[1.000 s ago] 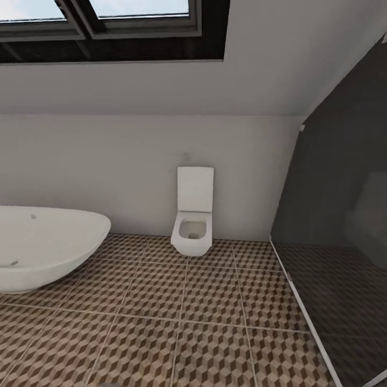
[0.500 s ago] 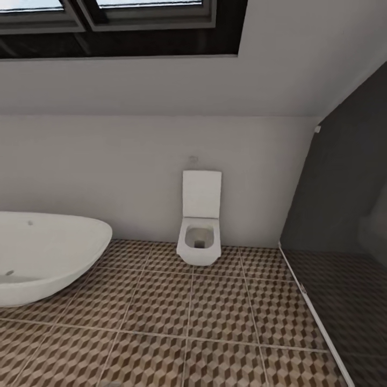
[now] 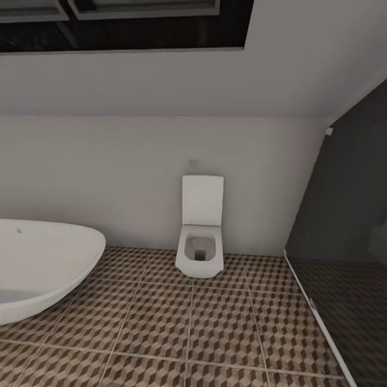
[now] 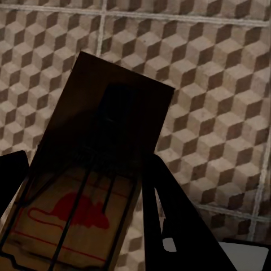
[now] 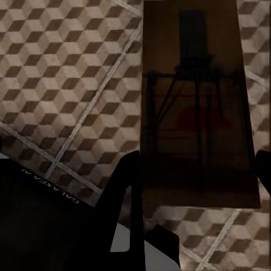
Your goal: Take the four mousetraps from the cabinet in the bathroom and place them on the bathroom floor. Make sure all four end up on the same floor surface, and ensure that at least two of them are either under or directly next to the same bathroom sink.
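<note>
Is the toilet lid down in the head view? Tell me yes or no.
No, the toilet lid stands upright against the wall, leaving the bowl open.

head forward; wrists down, floor [image 3: 215, 328] shared

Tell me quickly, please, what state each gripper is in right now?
Left gripper: shut on a mousetrap, held over the bathroom floor.
Right gripper: shut on another mousetrap, also above the tiles.
</note>
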